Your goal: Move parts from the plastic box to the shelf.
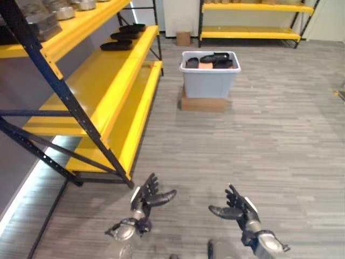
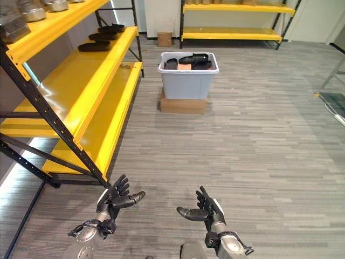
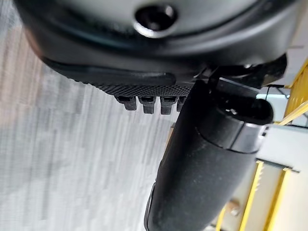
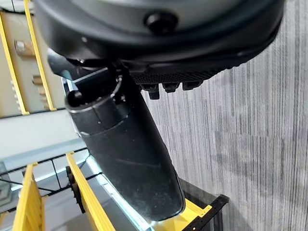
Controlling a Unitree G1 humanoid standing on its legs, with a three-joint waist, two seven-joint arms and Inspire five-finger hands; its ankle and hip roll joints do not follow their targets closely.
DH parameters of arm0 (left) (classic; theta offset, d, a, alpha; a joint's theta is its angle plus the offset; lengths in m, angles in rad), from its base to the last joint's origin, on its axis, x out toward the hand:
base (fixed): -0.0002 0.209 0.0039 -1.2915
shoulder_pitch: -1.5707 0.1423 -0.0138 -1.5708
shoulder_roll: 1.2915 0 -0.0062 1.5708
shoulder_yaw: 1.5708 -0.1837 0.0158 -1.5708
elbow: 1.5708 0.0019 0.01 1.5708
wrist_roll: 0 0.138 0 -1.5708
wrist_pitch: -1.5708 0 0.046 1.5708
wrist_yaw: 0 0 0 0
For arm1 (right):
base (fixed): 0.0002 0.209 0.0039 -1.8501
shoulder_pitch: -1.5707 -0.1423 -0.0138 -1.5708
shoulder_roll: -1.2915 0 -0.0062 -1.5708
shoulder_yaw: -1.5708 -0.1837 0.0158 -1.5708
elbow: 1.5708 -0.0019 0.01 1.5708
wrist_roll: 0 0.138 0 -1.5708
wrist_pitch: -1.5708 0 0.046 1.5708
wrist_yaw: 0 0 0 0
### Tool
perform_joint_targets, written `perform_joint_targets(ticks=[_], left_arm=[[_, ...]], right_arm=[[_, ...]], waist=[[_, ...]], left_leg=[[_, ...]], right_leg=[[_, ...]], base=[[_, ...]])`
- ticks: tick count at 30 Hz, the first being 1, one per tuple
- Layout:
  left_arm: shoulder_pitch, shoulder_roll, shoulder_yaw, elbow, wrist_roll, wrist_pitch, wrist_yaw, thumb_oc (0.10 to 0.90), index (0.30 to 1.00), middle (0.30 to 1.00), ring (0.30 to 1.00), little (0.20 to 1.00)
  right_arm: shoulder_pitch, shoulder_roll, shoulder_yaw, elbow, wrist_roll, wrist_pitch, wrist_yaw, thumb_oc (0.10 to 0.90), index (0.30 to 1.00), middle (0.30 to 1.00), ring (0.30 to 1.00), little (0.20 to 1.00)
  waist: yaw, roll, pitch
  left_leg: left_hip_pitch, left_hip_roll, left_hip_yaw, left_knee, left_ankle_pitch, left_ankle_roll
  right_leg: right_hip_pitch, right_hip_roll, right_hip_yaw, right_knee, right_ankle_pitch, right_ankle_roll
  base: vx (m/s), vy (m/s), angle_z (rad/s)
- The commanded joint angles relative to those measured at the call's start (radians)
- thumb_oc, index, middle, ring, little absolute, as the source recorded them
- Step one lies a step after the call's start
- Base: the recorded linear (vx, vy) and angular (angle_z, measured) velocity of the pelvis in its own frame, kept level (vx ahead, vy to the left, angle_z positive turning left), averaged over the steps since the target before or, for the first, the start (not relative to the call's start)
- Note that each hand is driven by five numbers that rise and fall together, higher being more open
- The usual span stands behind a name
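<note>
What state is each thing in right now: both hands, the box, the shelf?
Left hand: open, fingers spread, holding nothing, low over the floor.
Right hand: open, fingers spread, holding nothing.
Box: uncovered, upright on a cardboard base, dark parts inside.
Shelf: middle level carries three dark parts at its far end; near stretch bare.

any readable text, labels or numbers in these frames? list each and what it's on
None readable.
Plastic box: plain grey walls, no label showing.
Cardboard box under it: no print showing.
Small carton by the far wall: too small to tell.
Yellow shelf: no tags or numbers.
</note>
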Motion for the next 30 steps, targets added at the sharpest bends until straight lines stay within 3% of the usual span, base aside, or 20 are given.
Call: perform_joint_targets(ticks=[1, 4, 7, 10, 12, 18, 20, 22, 23, 25, 26, 27, 28, 30], left_arm=[[-0.045, 0.031, 0.023, -0.091, 0.037, -0.096, -0.024, 0.900, 1.000, 1.000, 1.000, 1.000], [-0.056, 0.024, 0.026, -0.080, 0.028, -0.102, -0.022, 0.900, 1.000, 1.000, 1.000, 1.000], [-0.050, 0.012, 0.034, -0.076, 0.027, -0.107, -0.023, 0.900, 1.000, 1.000, 1.000, 1.000], [-0.042, 0.005, 0.038, -0.071, 0.030, -0.106, -0.030, 0.900, 1.000, 1.000, 1.000, 1.000], [-0.043, -0.006, 0.033, -0.058, 0.021, -0.106, -0.027, 0.900, 1.000, 1.000, 1.000, 1.000], [-0.049, -0.006, 0.025, -0.072, 0.009, -0.108, -0.026, 0.900, 1.000, 1.000, 1.000, 1.000], [-0.051, -0.008, 0.014, -0.075, 0.002, -0.105, -0.026, 0.900, 1.000, 1.000, 1.000, 1.000], [-0.051, -0.011, 0.011, -0.087, -0.020, -0.103, -0.023, 0.900, 1.000, 1.000, 1.000, 1.000], [-0.064, -0.005, 0.006, -0.094, -0.033, -0.104, -0.018, 0.900, 1.000, 1.000, 1.000, 1.000], [-0.065, -0.003, -0.002, -0.099, -0.035, -0.100, -0.018, 0.900, 1.000, 1.000, 1.000, 1.000], [-0.067, 0.002, -0.016, -0.115, -0.035, -0.097, -0.020, 0.900, 1.000, 1.000, 1.000, 1.000], [-0.067, 0.003, -0.016, -0.115, -0.035, -0.097, -0.020, 0.900, 1.000, 1.000, 1.000, 1.000], [-0.066, 0.006, -0.018, -0.116, -0.034, -0.095, -0.020, 0.900, 1.000, 1.000, 1.000, 1.000], [-0.060, 0.010, -0.023, -0.112, -0.037, -0.098, -0.026, 0.900, 1.000, 1.000, 1.000, 1.000]], right_arm=[[-0.039, 0.001, -0.007, -0.073, 0.034, -0.089, 0.009, 0.900, 1.000, 1.000, 1.000, 1.000], [-0.042, -0.007, -0.007, -0.071, 0.030, -0.091, 0.004, 0.900, 1.000, 1.000, 1.000, 1.000], [-0.029, -0.014, -0.018, -0.084, 0.021, -0.088, 0.005, 0.900, 1.000, 1.000, 1.000, 1.000], [-0.014, -0.019, -0.020, -0.088, 0.029, -0.087, 0.014, 0.900, 1.000, 1.000, 1.000, 1.000], [-0.011, -0.033, -0.027, -0.097, 0.040, -0.094, 0.017, 0.900, 1.000, 1.000, 1.000, 1.000], [-0.012, -0.048, -0.035, -0.102, 0.038, -0.097, 0.011, 0.900, 1.000, 1.000, 1.000, 1.000], [-0.027, -0.058, -0.029, -0.084, 0.035, -0.096, 0.009, 0.900, 1.000, 1.000, 1.000, 1.000], [-0.032, -0.066, -0.026, -0.085, 0.038, -0.098, 0.005, 0.900, 1.000, 1.000, 1.000, 1.000], [-0.037, -0.075, -0.029, -0.088, 0.052, -0.109, -0.002, 0.900, 1.000, 1.000, 1.000, 1.000], [-0.031, -0.077, -0.032, -0.091, 0.055, -0.109, -0.006, 0.900, 1.000, 1.000, 1.000, 1.000], [-0.020, -0.084, -0.043, -0.094, 0.058, -0.106, -0.016, 0.900, 1.000, 1.000, 1.000, 1.000], [-0.020, -0.084, -0.043, -0.094, 0.058, -0.106, -0.016, 0.900, 1.000, 1.000, 1.000, 1.000], [-0.018, -0.084, -0.048, -0.093, 0.061, -0.109, -0.019, 0.900, 1.000, 1.000, 1.000, 1.000], [-0.014, -0.083, -0.051, -0.083, 0.069, -0.112, -0.021, 0.900, 1.000, 1.000, 1.000, 1.000]], waist=[[-0.009, -0.018, -0.065], [-0.018, -0.035, -0.060], [-0.039, -0.036, -0.064], [-0.038, -0.034, -0.083], [-0.053, -0.021, -0.104], [-0.058, -0.007, -0.121], [-0.052, -0.006, -0.130], [-0.043, -0.015, -0.126], [-0.025, -0.039, -0.096], [-0.014, -0.054, -0.084], [0.001, -0.072, -0.054], [0.000, -0.074, -0.056], [0.000, -0.078, -0.051], [-0.002, -0.084, -0.050]], left_leg=[[0.004, 0.037, -0.058, 0.043, -0.042, -0.042], [0.032, 0.014, -0.060, 0.036, -0.070, -0.056], [0.079, 0.013, -0.069, 0.031, -0.101, -0.075], [0.106, 0.024, -0.071, 0.025, -0.110, -0.085], [0.126, 0.065, -0.090, 0.024, -0.097, -0.106], [0.142, 0.119, -0.097, 0.031, -0.074, -0.133], [0.127, 0.145, -0.100, 0.072, -0.050, -0.147], [0.036, 0.185, -0.111, 0.268, 0.066, -0.180], [-0.081, 0.211, -0.143, 0.482, 0.178, -0.197], [-0.125, 0.200, -0.166, 0.548, 0.200, -0.193], [-0.227, 0.148, -0.173, 0.531, 0.123, -0.168], [-0.230, 0.146, -0.173, 0.529, 0.125, -0.168], [-0.267, 0.126, -0.163, 0.471, 0.096, -0.153], [-0.306, 0.154, -0.132, 0.355, 0.077, -0.139]], right_leg=[[0.015, -0.057, 0.009, -0.185, 0.185, 0.043], [0.010, -0.070, -0.007, -0.392, 0.202, 0.055], [0.017, -0.062, 0.004, -0.489, 0.232, 0.074], [0.040, -0.045, -0.009, -0.499, 0.203, 0.062], [0.044, 0.004, -0.016, -0.464, 0.164, 0.037], [0.009, 0.051, -0.041, -0.378, 0.090, -0.001], [0.003, 0.090, -0.044, -0.360, 0.052, -0.020], [0.037, 0.127, -0.039, -0.374, 0.027, -0.061], [0.083, 0.144, -0.040, -0.391, 0.000, -0.104], [0.102, 0.146, -0.040, -0.400, -0.014, -0.120], [0.137, 0.131, -0.047, -0.406, -0.027, -0.119], [0.135, 0.129, -0.048, -0.407, -0.026, -0.118], [0.146, 0.126, -0.054, -0.415, -0.027, -0.111], [0.170, 0.116, -0.059, -0.421, -0.047, -0.102]], base=[[0.15, 0.000, -0.17], [0.18, -0.050, -0.15], [0.23, -0.084, 0.07], [0.23, -0.113, 0.15], [0.31, -0.196, 0.26], [0.20, -0.164, 0.17], [0.25, -0.247, -0.17], [0.22, -0.337, -0.14], [0.11, -0.302, -0.11], [0.08, -0.215, -0.15], [0.09, -0.149, -0.11], [0.12, -0.079, 0.10], [0.13, -0.011, 0.34], [0.22, 0.019, 0.32]])
